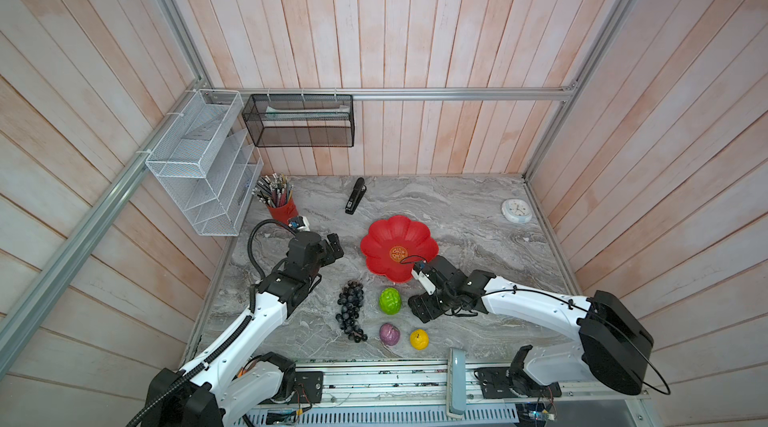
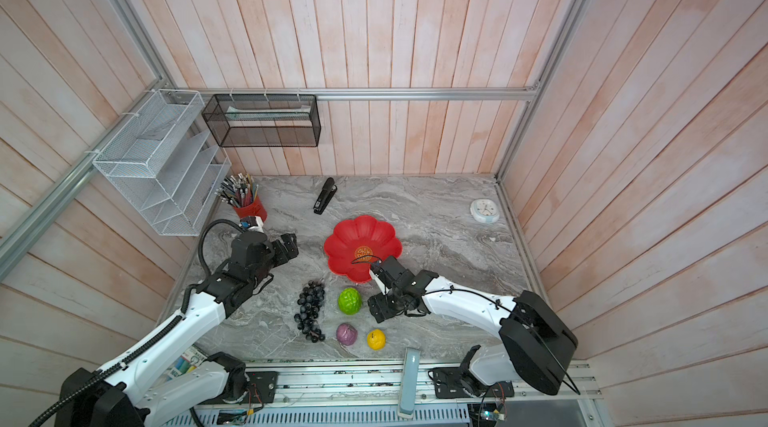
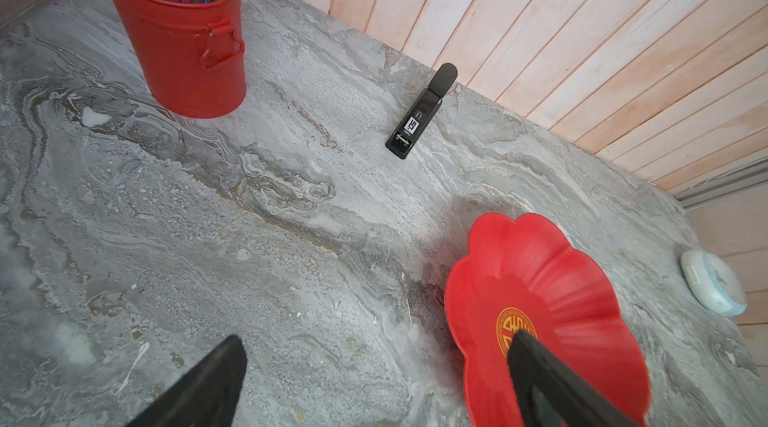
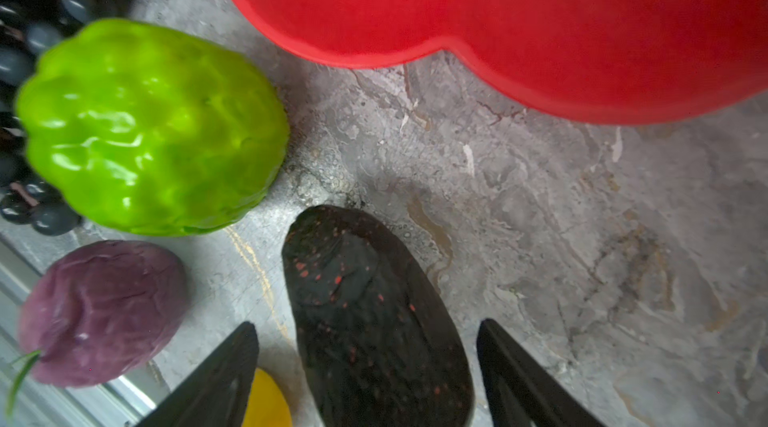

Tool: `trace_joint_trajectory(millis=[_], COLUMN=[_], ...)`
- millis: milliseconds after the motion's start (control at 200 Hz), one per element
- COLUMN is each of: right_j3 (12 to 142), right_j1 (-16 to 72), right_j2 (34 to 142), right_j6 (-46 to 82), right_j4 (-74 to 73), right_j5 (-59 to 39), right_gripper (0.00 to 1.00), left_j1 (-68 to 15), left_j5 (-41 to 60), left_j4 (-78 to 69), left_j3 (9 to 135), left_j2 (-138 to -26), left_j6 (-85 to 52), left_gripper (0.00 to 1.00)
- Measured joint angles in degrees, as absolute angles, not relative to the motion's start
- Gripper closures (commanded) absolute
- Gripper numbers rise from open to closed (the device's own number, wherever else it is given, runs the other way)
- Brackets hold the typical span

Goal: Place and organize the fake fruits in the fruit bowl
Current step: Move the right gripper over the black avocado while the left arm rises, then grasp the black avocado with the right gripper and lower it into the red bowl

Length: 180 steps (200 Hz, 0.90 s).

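Step in hand, as we read it: first pick, the avocado (image 4: 374,321). The bowl (image 1: 397,238) is empty, so nothing's placed yet. All 5 fruits lie on the table (image 1: 478,204).

R jaws: apart and low over the table, one on either side of the avocado's nearer end in the wrist view. A gap shows btw each jaw and the fruit, so no grip. In both top views the R arm covers the avocado, so we can't check it from above.

L jaws: wide apart w/ nothing btw them, hovering over bare table left of the bowl, well clear of the fruit.

Where things are: bowl mid-table, just beyond the R jaws. Green fruit (image 1: 390,301) is just beside the R jaws, on their left in a top view. Grapes (image 1: 350,312) are left of that, near it. Purple fruit (image 1: 389,334) & yellow fruit (image 1: 419,338) sit side by side toward the front edge, near the avocado.

Next move, our call: ease the R jaws further along the avocado to its widest part, close, lift, carry over the near rim, and set down off-centre to leave room for 4 more. Watch-outs: the avocado looks smooth & tapered, so it may slip out if pinched near the tip. Green & yellow fruit are close enough to get nudged.
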State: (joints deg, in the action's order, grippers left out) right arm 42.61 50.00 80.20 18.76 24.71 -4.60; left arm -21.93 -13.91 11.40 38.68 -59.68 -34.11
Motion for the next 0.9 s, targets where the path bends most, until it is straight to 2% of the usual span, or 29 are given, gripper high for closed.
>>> trace_joint_trajectory(millis=[110,435,730,900], right_j3=[42.6,42.6,42.6,48.7], right_j1=[50.0,50.0,50.0,46.7], right_j2=[82.7,82.8,75.9,73.5], right_j6=[18.3,18.0,19.5,19.5], right_j4=[24.3,23.9,26.3,27.9], right_j5=[-4.6,-4.1,-2.9,-4.1], right_gripper=[0.26,0.52,0.56,0.56], left_j1=[-21.9,-21.9,-21.9,-21.9], left_j5=[-13.9,-13.9,-13.9,-13.1], left_j4=[11.1,10.7,9.4,9.5], left_j3=[38.4,37.7,37.5,37.6], left_j2=[-60.0,-60.7,-60.7,-60.8], left_j6=[-34.1,-34.2,-34.8,-35.9], left_gripper=[0.00,0.00,0.00,0.00])
